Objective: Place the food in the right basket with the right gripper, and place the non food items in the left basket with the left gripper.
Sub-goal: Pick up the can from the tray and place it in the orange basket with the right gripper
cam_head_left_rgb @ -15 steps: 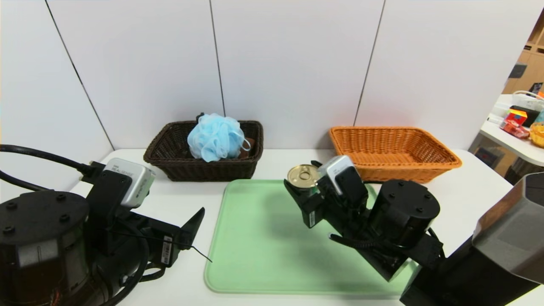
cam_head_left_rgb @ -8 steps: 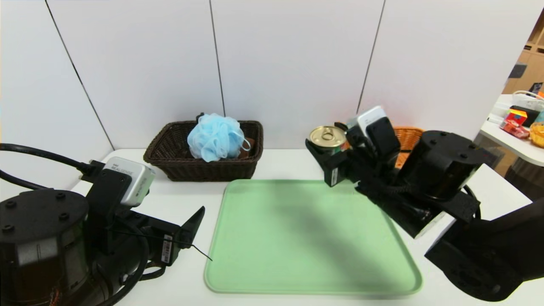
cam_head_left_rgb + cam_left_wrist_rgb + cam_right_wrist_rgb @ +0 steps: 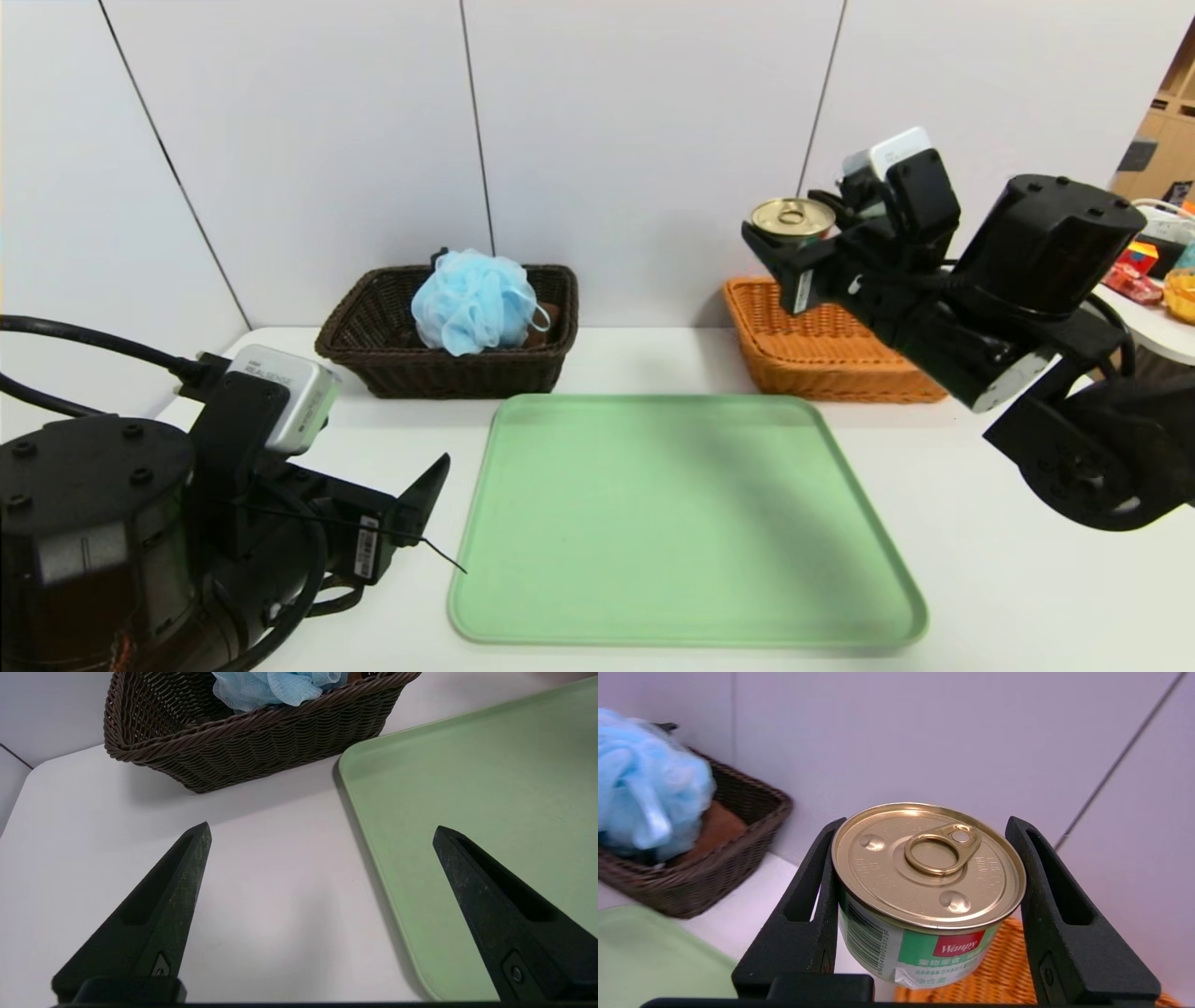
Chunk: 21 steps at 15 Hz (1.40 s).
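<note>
So we're gripping the tin can (image 3: 924,891) in our right gripper (image 3: 810,245), both matte black wedge fingers (image 3: 808,905) squeezing its sides, and it's sitting upright with that shiny gold pull-ring lid on top and a green-white paper label wrapped round. We're holding it up in the air over the near-left end of the right basket (image 3: 822,350), the orange-tan wicker one with the flared rim. Our left gripper (image 3: 322,830) is hanging low by the table's near-left corner, its pointy fingers spread wide with nothing between them, just beside the smooth mint-green tray (image 3: 681,523). Behind that, the left basket (image 3: 439,359), dark brown tight weave, is holding the fluffy light blue bath pouf (image 3: 476,301) and a bit of brown plush towel (image 3: 717,830) tucked next to it.
</note>
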{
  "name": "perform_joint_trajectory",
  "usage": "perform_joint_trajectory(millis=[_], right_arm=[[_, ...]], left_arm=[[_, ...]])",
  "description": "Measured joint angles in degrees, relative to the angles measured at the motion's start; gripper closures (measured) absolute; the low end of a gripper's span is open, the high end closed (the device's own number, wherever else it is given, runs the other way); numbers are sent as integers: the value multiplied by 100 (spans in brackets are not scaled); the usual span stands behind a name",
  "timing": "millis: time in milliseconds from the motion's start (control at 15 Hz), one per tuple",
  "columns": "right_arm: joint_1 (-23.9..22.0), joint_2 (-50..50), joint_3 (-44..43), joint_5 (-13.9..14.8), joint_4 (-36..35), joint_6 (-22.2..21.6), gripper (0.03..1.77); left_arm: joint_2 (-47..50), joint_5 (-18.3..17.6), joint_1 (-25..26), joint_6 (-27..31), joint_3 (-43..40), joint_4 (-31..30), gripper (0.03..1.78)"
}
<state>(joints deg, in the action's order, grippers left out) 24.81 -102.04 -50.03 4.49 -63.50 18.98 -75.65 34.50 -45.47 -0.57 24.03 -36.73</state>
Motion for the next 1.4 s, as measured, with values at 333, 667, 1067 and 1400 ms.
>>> perform_joint_trajectory(millis=[333, 667, 1067, 1400], right_arm=[[-916, -85, -875, -391, 816, -7, 74], [-1473, -411, -1498, -439, 1412, -29, 74], [-1888, -684, -2169, -478, 2572, -104, 74], [-2013, -763, -2475, -478, 3583, -361, 74]], left_arm=[[0, -2, -1, -2, 0, 2, 12], [5, -10, -4, 0, -5, 2, 12], [22, -10, -6, -11, -22, 2, 12], [38, -7, -6, -11, -35, -1, 12]])
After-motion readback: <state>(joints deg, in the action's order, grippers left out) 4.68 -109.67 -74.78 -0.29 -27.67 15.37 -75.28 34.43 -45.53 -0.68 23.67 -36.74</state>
